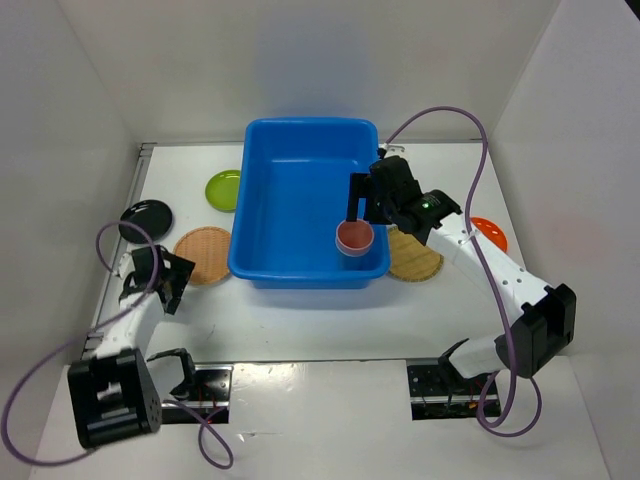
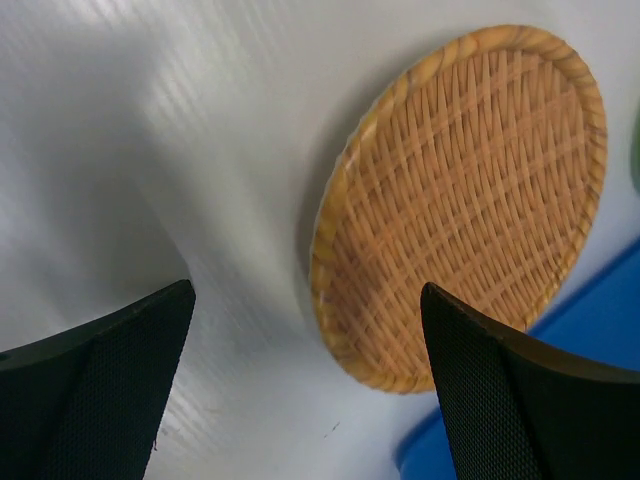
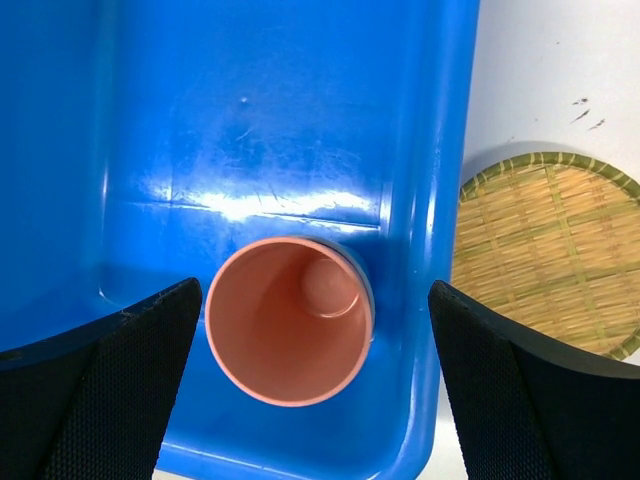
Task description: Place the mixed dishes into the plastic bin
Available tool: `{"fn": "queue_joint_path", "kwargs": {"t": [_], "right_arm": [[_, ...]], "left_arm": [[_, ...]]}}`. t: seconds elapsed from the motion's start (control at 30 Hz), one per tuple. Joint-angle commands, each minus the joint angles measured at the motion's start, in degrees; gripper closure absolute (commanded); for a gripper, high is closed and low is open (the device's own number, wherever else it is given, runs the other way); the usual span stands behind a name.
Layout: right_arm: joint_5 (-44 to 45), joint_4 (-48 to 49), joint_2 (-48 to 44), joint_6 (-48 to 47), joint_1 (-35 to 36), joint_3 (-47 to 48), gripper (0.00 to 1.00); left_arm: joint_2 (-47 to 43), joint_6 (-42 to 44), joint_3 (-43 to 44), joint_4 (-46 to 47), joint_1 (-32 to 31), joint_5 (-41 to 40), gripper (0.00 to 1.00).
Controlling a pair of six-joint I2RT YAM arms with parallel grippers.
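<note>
The blue plastic bin [image 1: 296,190] stands mid-table. A reddish-pink cup [image 1: 354,237] sits upright in its near right corner, mouth up. Above the cup hangs my right gripper [image 1: 363,200], open; in the right wrist view the cup [image 3: 288,335] lies free between the spread fingers [image 3: 120,380], touching neither. My left gripper [image 1: 160,274] is open and empty just left of a tan woven plate [image 1: 203,255], which fills much of the right half of the left wrist view [image 2: 460,200]. On the table lie a second woven plate [image 1: 415,258], a lime-green plate [image 1: 224,190], a black plate [image 1: 147,220] and an orange plate [image 1: 490,233].
White walls close in the table on the left, back and right. The second woven plate [image 3: 545,250] lies tight against the bin's right wall [image 3: 450,150]. The bin's corner [image 2: 590,320] shows just beyond the left woven plate.
</note>
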Motion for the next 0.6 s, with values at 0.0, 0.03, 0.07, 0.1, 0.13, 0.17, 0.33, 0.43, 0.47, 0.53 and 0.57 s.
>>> {"fn": "queue_joint_path", "kwargs": {"t": [0.0, 0.03, 0.07, 0.1, 0.13, 0.17, 0.33, 0.43, 0.47, 0.53, 0.57], "right_arm": [[-0.5, 1.07, -0.47, -0.25, 0.43, 2.6, 0.01], [-0.51, 1.07, -0.47, -0.25, 0.43, 2.61, 0.01], [-0.51, 1.07, -0.47, -0.25, 0.43, 2.61, 0.01], [-0.51, 1.07, -0.47, -0.25, 0.43, 3.22, 0.01], [-0.51, 0.55, -0.47, -0.25, 0.43, 3.22, 0.01], [-0.51, 0.54, -0.47, -0.25, 0.43, 3.22, 0.01], [0.02, 0.54, -0.47, -0.25, -0.1, 2.7, 0.01], [0.02, 0.01, 0.06, -0.25, -0.1, 2.7, 0.01], [0.02, 0.01, 0.06, -0.25, -0.1, 2.7, 0.01], [0.02, 0.01, 0.06, -0.25, -0.1, 2.7, 0.01], [0.02, 0.01, 0.58, -0.25, -0.1, 2.7, 0.01]], "left_arm": [[8.48, 4.52, 6.95, 2.84, 0.29, -0.61, 0.0], [10.15, 5.05, 7.57, 2.85, 0.29, -0.62, 0.0], [12.52, 5.05, 7.57, 4.85, 0.29, 0.17, 0.02], [13.32, 5.05, 7.57, 5.74, 0.29, 0.17, 0.02], [13.85, 5.05, 7.57, 7.83, 0.29, 0.78, 0.05], [14.47, 5.05, 7.05, 8.9, 0.29, 1.31, 0.12], [17.98, 5.05, 7.83, 9.71, 0.29, 1.93, 0.26], [21.05, 6.19, 9.76, 9.17, 0.29, 3.25, 0.26], [21.76, 6.19, 9.77, 9.17, 0.29, 3.25, 0.28], [23.86, 6.19, 9.77, 10.49, 0.29, 3.95, 0.31], [24.49, 6.19, 9.77, 10.49, 0.29, 4.65, 0.4]]}}
